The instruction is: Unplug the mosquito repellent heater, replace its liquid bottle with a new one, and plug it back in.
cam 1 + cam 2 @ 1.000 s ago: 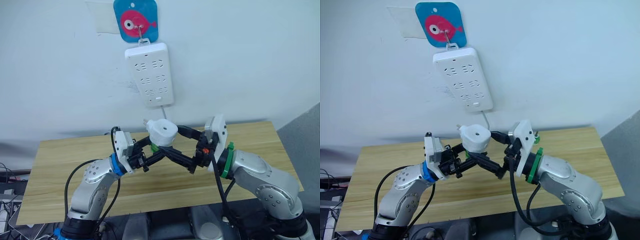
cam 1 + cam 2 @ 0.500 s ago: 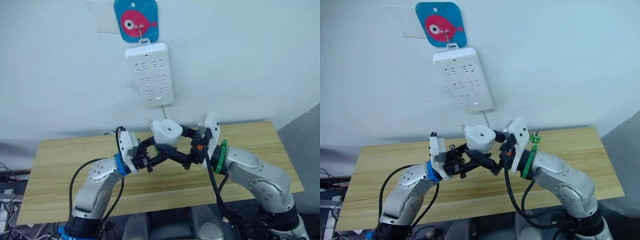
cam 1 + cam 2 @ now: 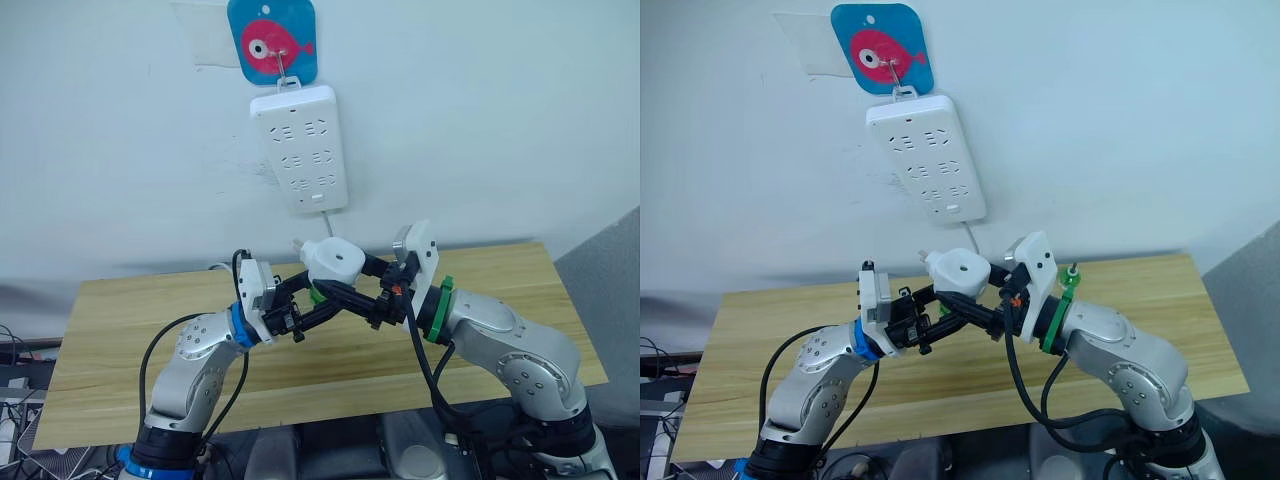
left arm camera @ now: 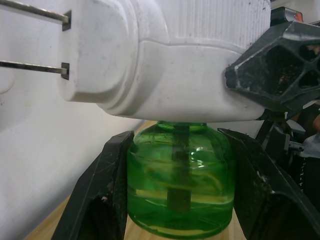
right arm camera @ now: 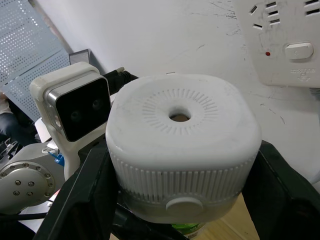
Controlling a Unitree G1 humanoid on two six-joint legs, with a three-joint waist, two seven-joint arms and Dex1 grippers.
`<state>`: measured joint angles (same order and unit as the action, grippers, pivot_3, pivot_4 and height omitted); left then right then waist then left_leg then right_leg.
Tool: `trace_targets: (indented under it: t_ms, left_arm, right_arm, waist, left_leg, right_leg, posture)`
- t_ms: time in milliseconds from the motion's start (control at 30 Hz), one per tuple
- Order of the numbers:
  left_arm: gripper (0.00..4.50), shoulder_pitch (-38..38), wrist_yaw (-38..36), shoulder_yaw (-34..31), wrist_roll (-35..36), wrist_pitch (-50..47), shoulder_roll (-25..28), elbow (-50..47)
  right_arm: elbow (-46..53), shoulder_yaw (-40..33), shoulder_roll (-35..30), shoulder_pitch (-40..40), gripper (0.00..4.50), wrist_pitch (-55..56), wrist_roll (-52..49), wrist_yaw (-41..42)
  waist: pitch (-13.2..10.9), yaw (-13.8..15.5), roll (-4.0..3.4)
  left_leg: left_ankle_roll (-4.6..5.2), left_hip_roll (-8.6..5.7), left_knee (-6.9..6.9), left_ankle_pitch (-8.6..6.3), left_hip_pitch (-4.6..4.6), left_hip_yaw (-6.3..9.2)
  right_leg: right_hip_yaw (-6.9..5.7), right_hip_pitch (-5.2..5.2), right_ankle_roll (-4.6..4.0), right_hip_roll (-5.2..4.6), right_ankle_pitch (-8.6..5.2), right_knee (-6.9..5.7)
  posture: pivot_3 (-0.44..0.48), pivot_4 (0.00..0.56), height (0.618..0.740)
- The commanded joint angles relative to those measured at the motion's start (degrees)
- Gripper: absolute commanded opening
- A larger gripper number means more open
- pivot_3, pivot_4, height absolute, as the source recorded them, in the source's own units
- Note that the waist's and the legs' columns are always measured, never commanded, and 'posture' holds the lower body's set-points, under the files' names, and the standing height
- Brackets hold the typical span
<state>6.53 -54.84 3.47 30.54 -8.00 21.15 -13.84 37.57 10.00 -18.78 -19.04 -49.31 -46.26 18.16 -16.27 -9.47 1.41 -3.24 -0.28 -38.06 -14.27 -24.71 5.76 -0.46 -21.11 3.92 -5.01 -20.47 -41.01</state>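
Observation:
The mosquito repellent heater (image 3: 333,263), a rounded white unit with a round vent hole, is held in the air above the table, its two prongs (image 4: 35,10) pointing at the wall. My right gripper (image 3: 346,273) is shut on its sides, with the fingers (image 5: 85,200) flanking the body. Under it hangs its liquid bottle (image 4: 180,185), translucent green with a dark wick stem inside and its neck in the heater's underside. My left gripper (image 3: 314,296) is shut on that bottle, one finger (image 4: 100,195) on each side. The new one stands on the table behind my right arm.
A white multi-socket power strip (image 3: 300,145) hangs on the wall from a hook on a blue plaque with a pink fish, just above and behind the heater. The wooden table (image 3: 130,320) lies below both arms. A grey surface (image 3: 610,270) stands at the right edge.
Both arms have drawn slightly closer together. The right wrist has moved left and up a little, and the heater has tipped so that its vent faces more to the right.

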Motion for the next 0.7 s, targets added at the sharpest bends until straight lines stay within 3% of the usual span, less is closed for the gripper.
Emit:
trace_targets:
  t_ms: [33, 400, 533, 633, 700]
  left_arm:
    - [2.27, -0.29, -0.13, -0.62, 1.56, 0.10, -0.39, -1.11]
    - [2.27, -0.16, 2.62, -0.61, -0.70, -0.37, -0.14, -1.25]
    - [3.51, 0.48, 2.52, -0.39, -0.20, -1.88, 0.42, -1.12]
    - [4.42, 1.28, 1.58, -0.27, -1.91, 2.42, -0.25, -0.15]
    - [4.47, 1.48, 0.95, -0.23, -2.26, 3.93, -0.50, 0.31]
  right_arm:
    - [2.42, 0.28, 0.87, -0.76, 2.95, 0.30, -1.33, 0.71]
    - [3.06, 0.20, 1.31, -0.98, 2.95, -0.02, -2.22, 0.85]
    - [3.27, 0.14, 1.80, -1.06, 2.95, -0.15, -2.38, 0.66]
    - [3.38, 0.09, 2.04, -1.04, 2.95, -0.17, -2.43, 0.52]
    - [3.44, 0.06, 2.12, -1.04, 2.95, -0.14, -2.44, 0.42]
  waist:
    - [0.00, 0.00, 0.00]
    - [0.00, 0.00, 0.00]
    - [0.00, -0.01, 0.00]
    - [0.00, 0.01, 0.00]
    - [0.00, 0.05, 0.00]
  left_leg:
    - [0.00, 0.00, 0.00, 0.00, 0.00, 0.01]
    - [0.01, 0.00, 0.00, 0.00, 0.00, 0.01]
    - [0.01, 0.00, 0.00, -0.01, 0.00, 0.01]
    - [0.01, 0.00, 0.00, -0.01, 0.00, 0.02]
    - [0.01, 0.00, 0.00, 0.00, 0.00, 0.01]
  right_leg:
    - [-0.01, 0.00, 0.00, 0.00, 0.00, 0.00]
    - [0.00, 0.00, 0.00, 0.00, 0.00, 0.00]
    - [-0.01, 0.00, 0.00, 0.00, 0.00, 0.00]
    - [-0.01, 0.00, 0.00, 0.00, 0.00, 0.00]
    - [-0.01, 0.00, 0.00, 0.00, 0.00, 0.01]
  posture:
    - [-0.251, 0.259, 0.740]
    - [-0.251, 0.263, 0.740]
    - [-0.252, 0.263, 0.740]
    - [-0.251, 0.263, 0.740]
    - [-0.251, 0.263, 0.740]
